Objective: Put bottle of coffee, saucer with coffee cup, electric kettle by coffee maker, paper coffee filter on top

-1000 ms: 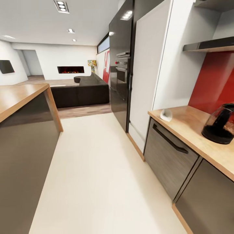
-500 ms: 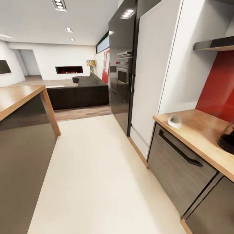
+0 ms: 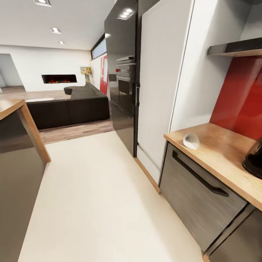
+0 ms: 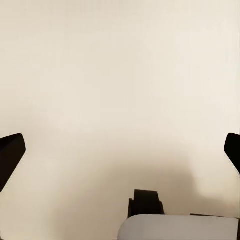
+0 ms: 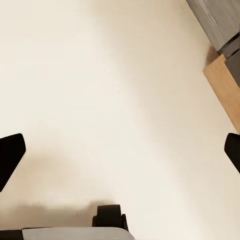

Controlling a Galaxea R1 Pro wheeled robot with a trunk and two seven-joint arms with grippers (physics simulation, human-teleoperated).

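Beside the counter (image 3: 214,145), where the paper filter (image 3: 191,140) lies near the end and the kettle (image 3: 254,160) sits further along, both grippers, left (image 4: 120,150) and right (image 5: 120,150), hang spread and empty over the floor (image 3: 98,196), so fetching looks next, needing a closer approach.

At the right of the frame, one kitchen countertop (image 3: 214,145) carries one paper coffee filter (image 3: 191,141) and one electric kettle (image 3: 254,160), half cut off at the edge, with one kitchen shelf (image 3: 234,48) at the upper right. Under it sits one drawer front (image 3: 196,198) with one black handle (image 3: 198,179). Farther back I count one built-in oven (image 3: 125,78), one dark sofa (image 3: 69,107), one fireplace (image 3: 59,78) and three ceiling lights (image 3: 55,30).
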